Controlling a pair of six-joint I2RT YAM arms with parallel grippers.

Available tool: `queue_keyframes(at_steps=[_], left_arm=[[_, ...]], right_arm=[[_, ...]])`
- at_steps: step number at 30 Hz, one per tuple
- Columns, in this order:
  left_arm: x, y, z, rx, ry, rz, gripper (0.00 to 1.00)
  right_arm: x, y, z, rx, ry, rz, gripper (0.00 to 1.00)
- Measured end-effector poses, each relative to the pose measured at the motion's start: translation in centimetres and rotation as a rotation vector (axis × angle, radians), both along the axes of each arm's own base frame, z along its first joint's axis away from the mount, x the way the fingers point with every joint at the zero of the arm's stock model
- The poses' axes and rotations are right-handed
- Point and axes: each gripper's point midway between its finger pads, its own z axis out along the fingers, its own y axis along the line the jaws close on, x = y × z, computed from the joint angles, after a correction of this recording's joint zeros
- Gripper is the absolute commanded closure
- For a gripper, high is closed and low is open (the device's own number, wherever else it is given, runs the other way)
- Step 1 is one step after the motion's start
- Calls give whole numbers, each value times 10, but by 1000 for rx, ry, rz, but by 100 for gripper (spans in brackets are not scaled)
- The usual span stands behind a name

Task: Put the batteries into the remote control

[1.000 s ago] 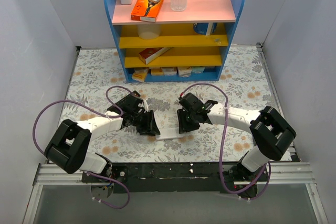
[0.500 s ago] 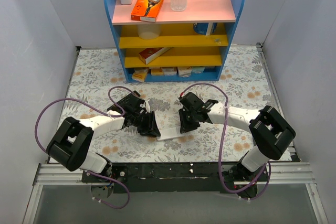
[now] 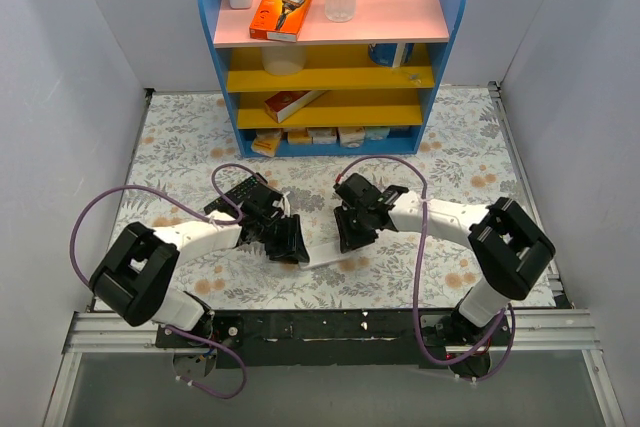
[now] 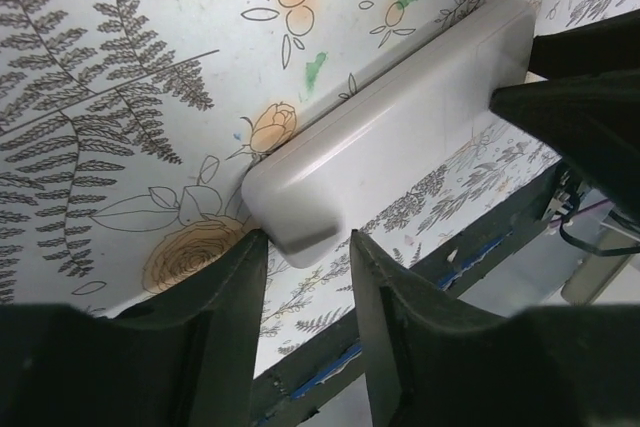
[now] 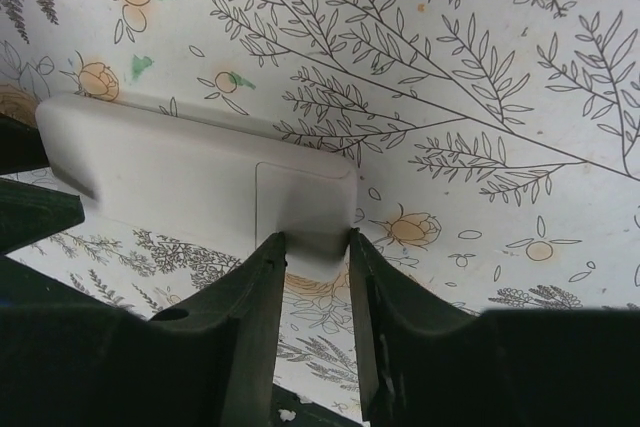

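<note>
The small white-grey plastic remote control (image 3: 325, 252) lies with its plain back up on the flowery table cloth (image 3: 180, 147), low in the middle of the top view. The left gripper (image 4: 300, 240) has one rounded end between its two dark fingers, which are opening a little. The right gripper (image 5: 312, 239) pinches the other end, right by the thin outline of the battery lid (image 5: 300, 192). The back looks smooth and a bit shiny, with soft round corners. No batteries can be seen. I think the job is just starting, because the lid is still on. Next, one gripper should hold the remote firm while the other slides the lid off.
</note>
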Motion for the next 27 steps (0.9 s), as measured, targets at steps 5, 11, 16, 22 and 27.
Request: queue_keyframes(at_steps=[5,11,16,22,27], left_arm=[[10,-2,7,7,-68,32,47],[56,25,50,6,-287,212,9],[92,81,101,62,-493,458,2],[102,140,185,142,-755,698,2],[85,189,262,149,-982,890,2]], right_arm=[[15,0,9,8,-76,-30,35],[72,-35,62,49,-291,-210,18],[113,-92,121,60,-508,-404,7],[116,-160,184,48,-743,-611,3],[93,-205,231,53,-933,-724,2]])
